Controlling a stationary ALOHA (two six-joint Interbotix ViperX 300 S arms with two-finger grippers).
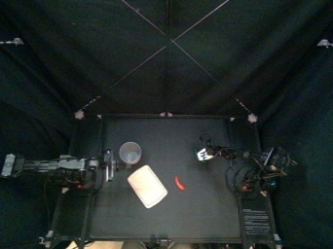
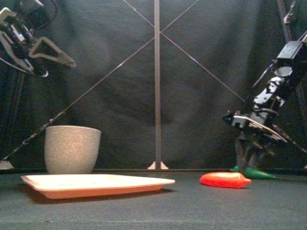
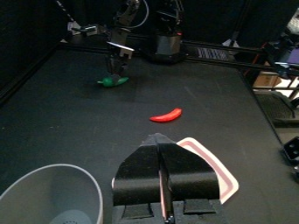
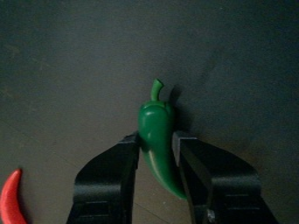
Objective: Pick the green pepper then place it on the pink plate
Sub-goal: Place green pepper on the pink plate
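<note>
Your right hand [image 4: 158, 156] is clamped across the green pepper [image 4: 155, 118] at frame centre, low on the counter [image 4: 70, 52], ready to lift it to the pink plate [image 1: 148, 186]. Left hand [image 3: 165, 179] is closed and idle.

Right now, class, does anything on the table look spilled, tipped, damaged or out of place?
Nothing stands out. The grey cup stands upright, the pink tray lies flat beside it, the red pepper lies on the table, and the right gripper's jaws press both sides of the green pepper.
</note>
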